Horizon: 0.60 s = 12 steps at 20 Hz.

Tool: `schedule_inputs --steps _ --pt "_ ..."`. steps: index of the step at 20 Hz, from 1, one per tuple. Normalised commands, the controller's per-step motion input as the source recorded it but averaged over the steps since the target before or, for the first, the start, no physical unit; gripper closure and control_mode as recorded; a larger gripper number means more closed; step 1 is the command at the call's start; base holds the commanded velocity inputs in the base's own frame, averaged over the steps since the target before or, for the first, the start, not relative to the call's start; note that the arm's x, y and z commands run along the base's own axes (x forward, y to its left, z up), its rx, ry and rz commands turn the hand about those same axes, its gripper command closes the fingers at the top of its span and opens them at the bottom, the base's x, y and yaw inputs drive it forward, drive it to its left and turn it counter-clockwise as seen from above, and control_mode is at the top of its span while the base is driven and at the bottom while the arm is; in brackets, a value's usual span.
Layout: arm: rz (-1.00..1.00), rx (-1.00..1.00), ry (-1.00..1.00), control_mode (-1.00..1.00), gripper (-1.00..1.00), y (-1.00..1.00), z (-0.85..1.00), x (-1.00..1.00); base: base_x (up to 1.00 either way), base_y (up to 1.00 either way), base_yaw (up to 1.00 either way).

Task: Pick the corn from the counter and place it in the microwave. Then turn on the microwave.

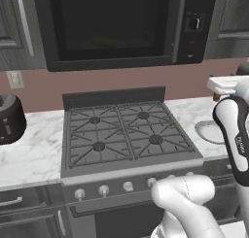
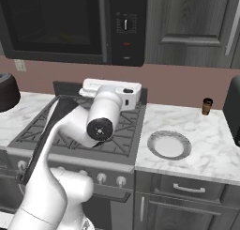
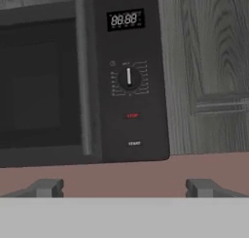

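**Corn inside, door shut, claw lined up on the panel**

Now the claw [image 3: 124,188] stands wide, its two tips far apart at the bottom of the hand view, holding nothing. It faces the microwave's [image 1: 121,28] control panel [image 3: 129,81] from a little way off, apart from it, which suits a press rather than a grasp: the round knob [image 3: 129,77] sits dead ahead, with the red stop label [image 3: 132,116] and the start label [image 3: 134,143] below it.

Behind the dark glass door [image 1: 114,25], which looks closed, a faint yellowish shape in the left base view is probably the corn [image 1: 103,41], though the glass dims it too much to be sure. That would leave only the switching on.

Further out, the gas stove [image 1: 126,135] lies under the microwave, set into the marble tabletop [image 2: 206,140]. A white plate [image 2: 169,145] lies on the tabletop right of the stove, a small brown bottle [image 2: 206,106] near the wall, a dark toaster [image 1: 9,118] at the far left.
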Motion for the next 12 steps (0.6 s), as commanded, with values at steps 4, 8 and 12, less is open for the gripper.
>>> schedule_inputs --steps 4,8,12 --pt "-0.01 -0.07 0.00 -1.00 -1.00 0.00 0.00 0.26 0.00 0.00 0.00" --pt "-0.07 -0.05 0.03 -1.00 -1.00 0.00 0.00 0.29 0.00 0.00 0.00" --pt "-0.07 -0.02 0.09 -1.00 -1.00 0.00 0.00 0.24 0.00 0.00 0.00"
